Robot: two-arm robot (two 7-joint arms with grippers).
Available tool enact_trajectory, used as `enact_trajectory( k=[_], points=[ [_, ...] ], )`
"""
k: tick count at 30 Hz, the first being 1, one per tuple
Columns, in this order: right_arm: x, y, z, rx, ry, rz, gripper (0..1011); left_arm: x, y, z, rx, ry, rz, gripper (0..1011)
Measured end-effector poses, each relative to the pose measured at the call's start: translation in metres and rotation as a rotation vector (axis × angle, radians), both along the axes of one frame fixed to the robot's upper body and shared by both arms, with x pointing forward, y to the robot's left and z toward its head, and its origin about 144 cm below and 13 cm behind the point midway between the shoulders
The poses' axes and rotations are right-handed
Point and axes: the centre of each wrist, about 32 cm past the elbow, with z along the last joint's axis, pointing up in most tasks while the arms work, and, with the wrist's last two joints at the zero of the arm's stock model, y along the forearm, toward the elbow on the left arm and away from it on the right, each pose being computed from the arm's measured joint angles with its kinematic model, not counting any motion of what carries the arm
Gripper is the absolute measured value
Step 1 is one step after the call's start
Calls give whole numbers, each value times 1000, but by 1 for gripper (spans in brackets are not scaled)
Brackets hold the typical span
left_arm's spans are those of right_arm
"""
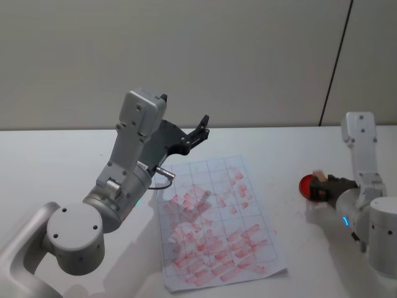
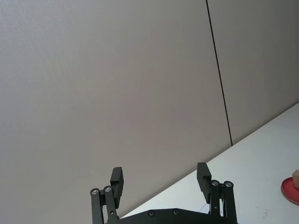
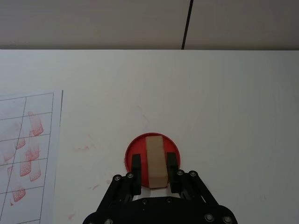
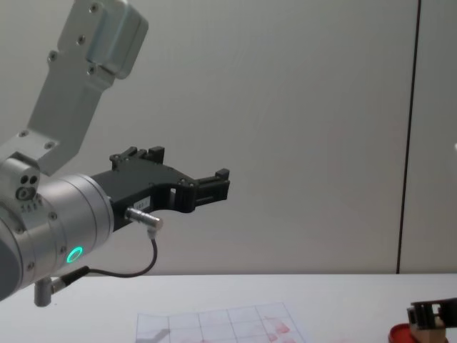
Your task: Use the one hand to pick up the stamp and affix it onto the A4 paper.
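The stamp (image 1: 318, 176), a small tan wooden block, stands on the round red ink pad (image 1: 305, 185) at the right of the table. My right gripper (image 1: 321, 187) reaches in from the right, open around the stamp. In the right wrist view the stamp (image 3: 155, 161) sits between the black fingers (image 3: 136, 164) of the right gripper (image 3: 153, 163), over the ink pad (image 3: 135, 147). The A4 paper (image 1: 217, 217), gridded and covered in red marks, lies at the table's centre. My left gripper (image 1: 201, 127) hangs open in the air, above the paper's far-left corner, holding nothing.
The white table (image 1: 49, 161) reaches back to a plain wall with a dark vertical seam (image 1: 335, 62). My left arm's bulky silver elbow (image 1: 74, 233) looms over the table's near left. Faint red smudges (image 3: 84, 149) mark the table between paper and pad.
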Motion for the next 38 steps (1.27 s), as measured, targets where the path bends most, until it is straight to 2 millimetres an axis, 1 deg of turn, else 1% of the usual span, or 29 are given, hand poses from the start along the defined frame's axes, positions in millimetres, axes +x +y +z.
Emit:
enact_trajectory(
  k=[1, 2, 3, 4, 6, 7, 9, 10, 12, 13, 14, 15, 16, 20, 21, 23, 25, 38],
  points=[
    [1, -1, 0, 1, -1, -2, 343, 0, 0, 0, 0, 0, 0, 1001],
    [1, -1, -1, 1, -1, -3, 343, 0, 0, 0, 0, 0, 0, 1001],
    [2, -2, -1, 2, -1, -3, 386, 0, 0, 0, 0, 0, 0, 1001],
    [2, -2, -1, 3, -2, -4, 403, 0, 0, 0, 0, 0, 0, 1001],
    [3, -3, -2, 5, -5, -4, 490, 0, 0, 0, 0, 0, 0, 1001],
    [3, -3, -2, 5, -5, -4, 490, 0, 0, 0, 0, 0, 0, 1001],
    [4, -4, -2, 8, -13, -3, 589, 0, 0, 0, 0, 0, 0, 1001],
    [4, -4, -2, 9, -20, -2, 601, 0, 0, 0, 0, 0, 0, 1001],
    [4, -4, -2, 10, -30, -1, 662, 0, 0, 0, 0, 0, 0, 1001],
    [4, -4, -2, 9, -35, 0, 662, 0, 0, 0, 0, 0, 0, 1001],
    [4, -5, -1, 8, -46, 1, 729, 0, 0, 0, 0, 0, 0, 1001],
    [4, -5, -1, 7, -54, 2, 766, 0, 0, 0, 0, 0, 0, 1001],
    [3, -5, 0, 6, -69, 4, 784, 0, 0, 0, 0, 0, 0, 1001],
    [0, -7, 2, -1, -109, 9, 910, 0, 0, 0, 0, 0, 0, 1001],
    [0, -7, 2, -3, -120, 11, 910, 0, 0, 0, 0, 0, 0, 1001],
    [-3, -8, 4, -9, -147, 15, 987, 0, 0, 0, 0, 0, 0, 1001],
    [-4, -9, 4, -14, -168, 19, 1001, 0, 0, 0, 0, 0, 0, 1001],
    [-23, -19, 11, -66, -352, 55, 1001, 0, 0, 0, 0, 0, 0, 1001]
  ],
)
